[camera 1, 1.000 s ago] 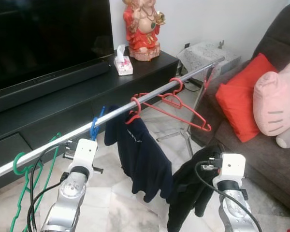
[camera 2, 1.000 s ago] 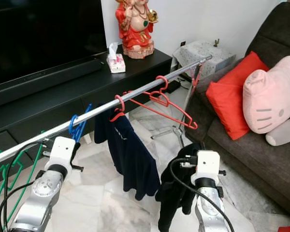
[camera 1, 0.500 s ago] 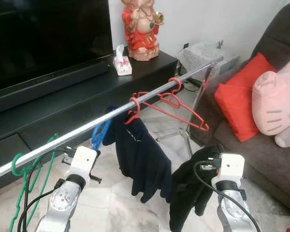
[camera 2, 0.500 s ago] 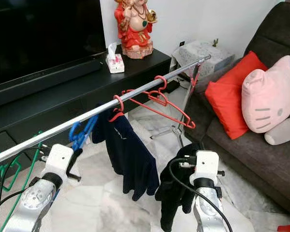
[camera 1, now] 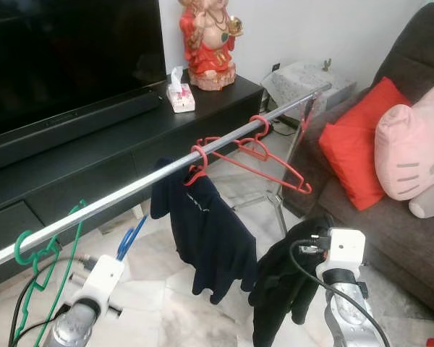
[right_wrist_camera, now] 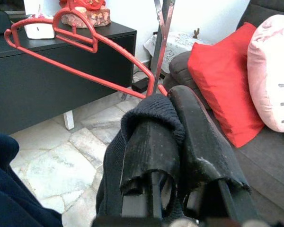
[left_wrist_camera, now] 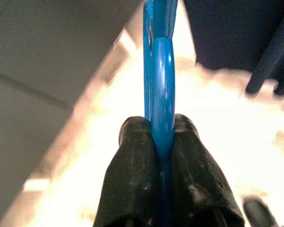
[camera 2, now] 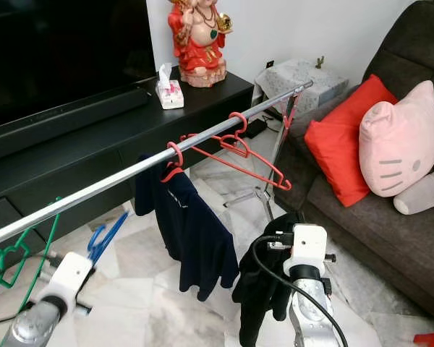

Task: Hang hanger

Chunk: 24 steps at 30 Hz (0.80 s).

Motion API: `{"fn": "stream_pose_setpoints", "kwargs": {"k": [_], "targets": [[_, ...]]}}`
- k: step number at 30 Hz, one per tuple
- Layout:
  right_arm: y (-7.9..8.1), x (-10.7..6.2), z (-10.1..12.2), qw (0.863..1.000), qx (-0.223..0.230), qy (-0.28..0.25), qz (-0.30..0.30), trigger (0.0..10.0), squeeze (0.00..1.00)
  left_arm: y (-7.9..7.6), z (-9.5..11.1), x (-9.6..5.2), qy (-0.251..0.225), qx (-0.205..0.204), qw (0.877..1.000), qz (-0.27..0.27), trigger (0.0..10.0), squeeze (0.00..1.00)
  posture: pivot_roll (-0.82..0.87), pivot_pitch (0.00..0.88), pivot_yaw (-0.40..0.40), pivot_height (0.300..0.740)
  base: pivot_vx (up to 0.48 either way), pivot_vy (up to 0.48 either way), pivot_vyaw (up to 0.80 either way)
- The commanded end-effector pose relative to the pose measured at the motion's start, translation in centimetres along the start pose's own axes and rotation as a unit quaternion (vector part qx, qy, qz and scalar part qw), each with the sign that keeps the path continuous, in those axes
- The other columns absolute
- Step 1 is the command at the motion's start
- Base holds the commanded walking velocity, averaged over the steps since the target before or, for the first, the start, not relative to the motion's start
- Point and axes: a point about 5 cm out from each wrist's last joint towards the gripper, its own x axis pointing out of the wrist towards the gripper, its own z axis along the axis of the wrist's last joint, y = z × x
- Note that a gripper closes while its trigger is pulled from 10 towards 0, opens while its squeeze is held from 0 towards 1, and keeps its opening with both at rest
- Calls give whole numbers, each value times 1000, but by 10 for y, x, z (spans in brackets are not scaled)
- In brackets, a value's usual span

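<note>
— Left gripper (left_wrist_camera: pixel 161 142) first: what does it grip?

— Its two matte black fingers are pressed together on a glossy blue plastic hanger (camera 1: pixel 130 238), a thin curved strip that rises from the fingertips. It sits low, below the shiny metal rail (camera 1: pixel 130 189), and the hanger is not on the rail.

— What hangs near it?

— To its left a thin green hanger (camera 1: pixel 30 249) hooks over the rail. Up and to its right a navy shirt (camera 1: pixel 206 231) drapes in soft folds from a red hanger (camera 1: pixel 197 165), and further along an empty red hanger (camera 1: pixel 271 160), a flat triangle of thin plastic, tilts on the rail.

— And the right gripper (right_wrist_camera: pixel 180 142)?

— Its fingers are clamped on a black knitted garment (camera 1: pixel 286 282), ribbed cloth bunched over the fingertips and hanging limp below. Right of it lie a smooth red cushion (camera 1: pixel 351 148) and a plush pink pillow (camera 1: pixel 412 141) on a dark sofa (camera 1: pixel 405 246).
</note>
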Motion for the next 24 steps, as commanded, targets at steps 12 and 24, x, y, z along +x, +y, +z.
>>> {"fn": "stream_pose_setpoints", "kwargs": {"k": [12,24], "targets": [[-2,8,5,1000,-6,-7,1,10000,0,-16,-78,-10,172,-37,984,-1,10000,0,-5,0,-71,740,0,0,0],[-2,11,7,1000,-6,-10,2,10000,0,-40,-123,-35,280,-60,958,-7,10000,0,-3,0,-79,740,0,0,0]]}}
